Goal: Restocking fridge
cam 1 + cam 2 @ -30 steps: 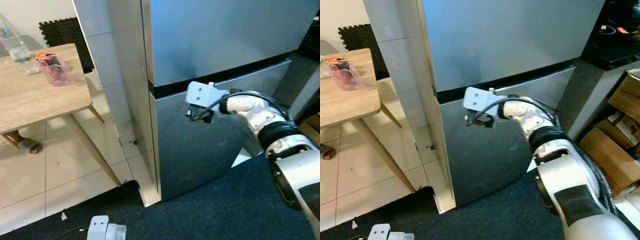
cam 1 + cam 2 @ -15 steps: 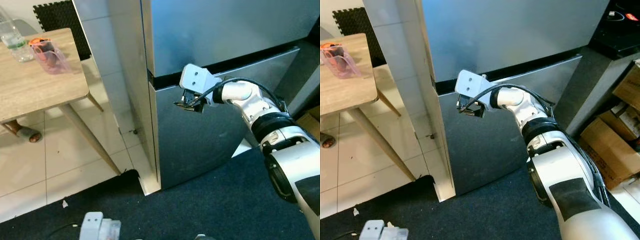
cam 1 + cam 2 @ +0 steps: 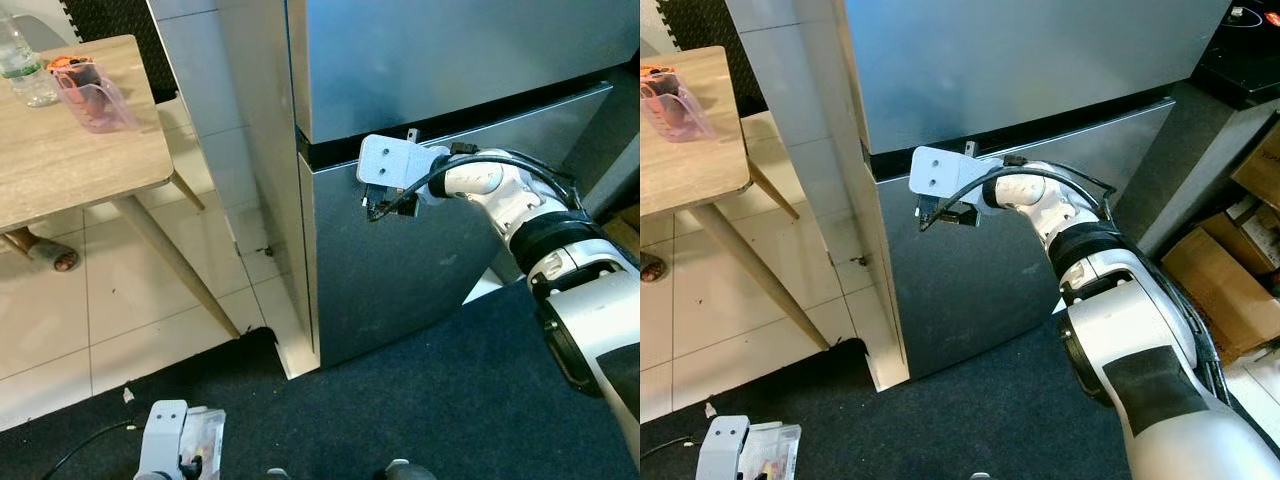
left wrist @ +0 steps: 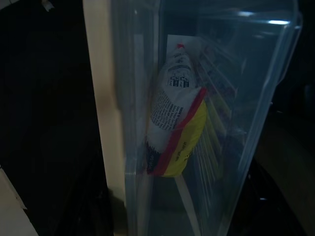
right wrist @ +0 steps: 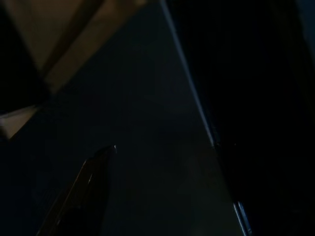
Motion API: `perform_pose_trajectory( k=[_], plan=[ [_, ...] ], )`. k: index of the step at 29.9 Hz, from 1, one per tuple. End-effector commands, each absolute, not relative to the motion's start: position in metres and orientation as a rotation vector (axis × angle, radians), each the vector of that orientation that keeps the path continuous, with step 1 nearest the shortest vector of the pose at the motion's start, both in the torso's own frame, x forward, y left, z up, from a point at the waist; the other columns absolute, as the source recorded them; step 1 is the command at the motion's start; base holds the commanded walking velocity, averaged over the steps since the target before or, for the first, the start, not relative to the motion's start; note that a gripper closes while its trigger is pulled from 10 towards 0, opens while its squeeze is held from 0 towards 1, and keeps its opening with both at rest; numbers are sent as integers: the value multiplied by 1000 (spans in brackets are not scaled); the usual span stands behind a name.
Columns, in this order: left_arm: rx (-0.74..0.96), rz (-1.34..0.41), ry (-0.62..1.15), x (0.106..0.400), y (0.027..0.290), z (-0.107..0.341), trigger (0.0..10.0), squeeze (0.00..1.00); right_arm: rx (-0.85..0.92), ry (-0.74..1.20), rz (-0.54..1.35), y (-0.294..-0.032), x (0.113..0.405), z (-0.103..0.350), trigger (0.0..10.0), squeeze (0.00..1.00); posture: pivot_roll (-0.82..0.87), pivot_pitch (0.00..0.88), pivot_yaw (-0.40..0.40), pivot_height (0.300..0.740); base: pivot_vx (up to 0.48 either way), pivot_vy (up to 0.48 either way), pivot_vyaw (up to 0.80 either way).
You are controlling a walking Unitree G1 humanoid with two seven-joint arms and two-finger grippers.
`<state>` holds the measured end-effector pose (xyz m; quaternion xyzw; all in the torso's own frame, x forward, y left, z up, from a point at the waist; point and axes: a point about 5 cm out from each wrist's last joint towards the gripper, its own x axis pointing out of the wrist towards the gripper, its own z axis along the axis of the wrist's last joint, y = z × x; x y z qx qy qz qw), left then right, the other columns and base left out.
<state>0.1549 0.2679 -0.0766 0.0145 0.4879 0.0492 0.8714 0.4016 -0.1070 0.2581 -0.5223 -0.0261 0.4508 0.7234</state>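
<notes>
My left gripper (image 3: 185,455) hangs low over the dark rug, jaws clamped on a clear plastic box (image 4: 206,123) holding a white, red and yellow packet (image 4: 179,123). My right gripper (image 3: 378,208) reaches to the closed fridge (image 3: 420,60), at the lower door's top edge; can't tell those jaws' gap.

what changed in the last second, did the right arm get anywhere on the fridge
The right gripper rose and shifted toward the left edge of the lower fridge door, up near the dark seam. The left gripper holds a clear container as before. Both doors stay shut; the table is unchanged.
</notes>
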Motion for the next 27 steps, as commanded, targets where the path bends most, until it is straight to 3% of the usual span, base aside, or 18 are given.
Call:
perform_pose_trajectory(
  k=[1, 9, 20, 27],
  plan=[
    [47, 91, 1034, 149, 269, -78, 10000, 0, -1179, 143, 1156, -115, 394, 226, 10000, 0, 5, 170, -29, 740, 0, 0, 0],
    [40, 91, 1042, 146, 267, -80, 10000, 0, -1222, 414, 1385, -138, 381, 213, 10000, 0, 1, 169, -35, 740, 0, 0, 0],
    [37, 85, 1050, 143, 264, -82, 10000, 0, -1222, 481, 1428, -148, 378, 214, 10000, 0, -1, 168, -37, 740, 0, 0, 0],
    [38, 72, 1058, 142, 260, -84, 10000, 0, -1057, 446, 1564, -147, 372, 228, 10000, 0, -8, 165, -37, 740, 0, 0, 0]
  ],
)
